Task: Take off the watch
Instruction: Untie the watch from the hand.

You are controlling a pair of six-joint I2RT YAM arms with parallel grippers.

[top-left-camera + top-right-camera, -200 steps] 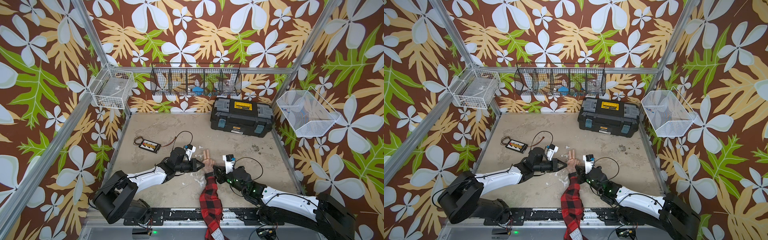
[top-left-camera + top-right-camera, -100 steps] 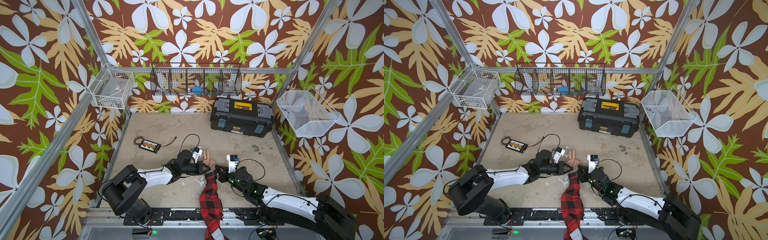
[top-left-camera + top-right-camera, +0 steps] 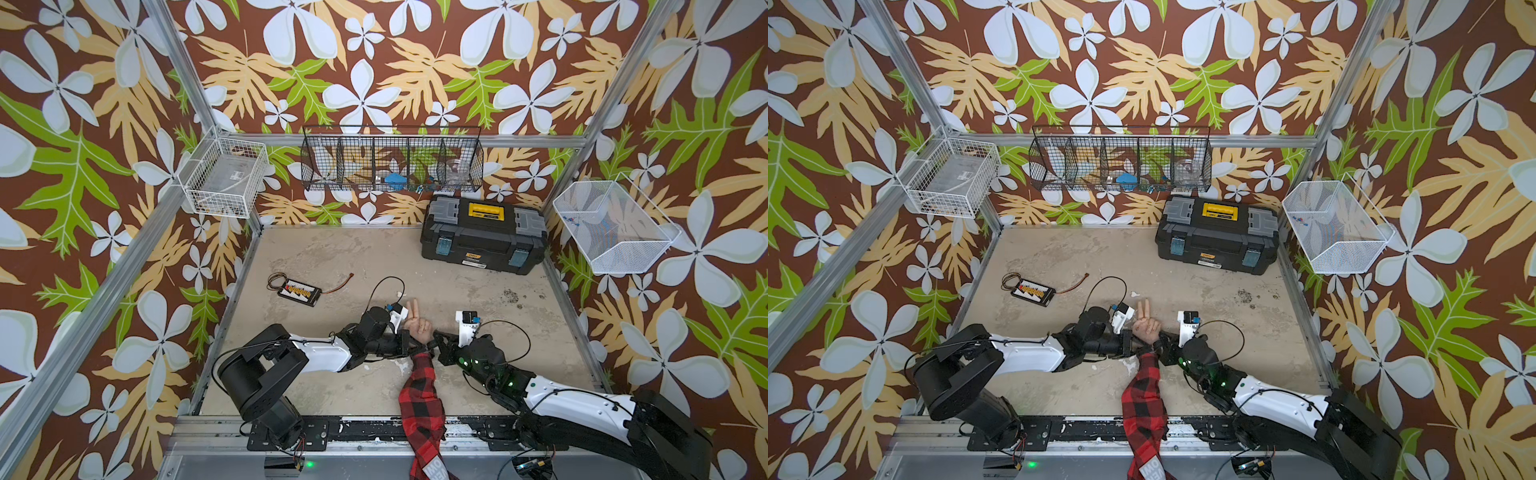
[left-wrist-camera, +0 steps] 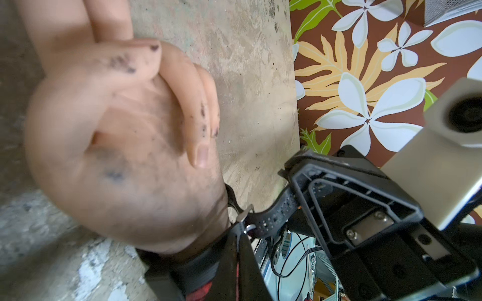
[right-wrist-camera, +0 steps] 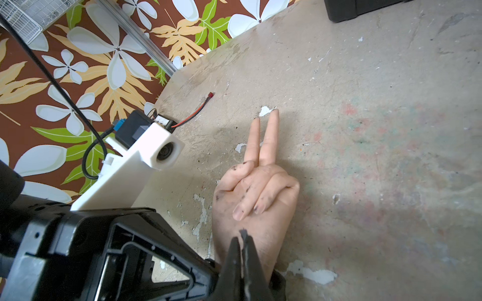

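The watch sits on the wrist of the hand, near the table's 6 o'clock edge. From 9 o'clock the left gripper is pinched shut at its buckle. From 3 the right gripper pinches its free end. There is bare floor toward 12, and the toolbox is at 1.

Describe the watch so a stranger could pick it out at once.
On the beige table, find the arm in the red plaid sleeve reaching in from the near edge. The watch is the black strap with holes and a metal buckle at its wrist, between sleeve and V-sign hand. Unlike the flat board with yellow connectors, it sits on the arm.
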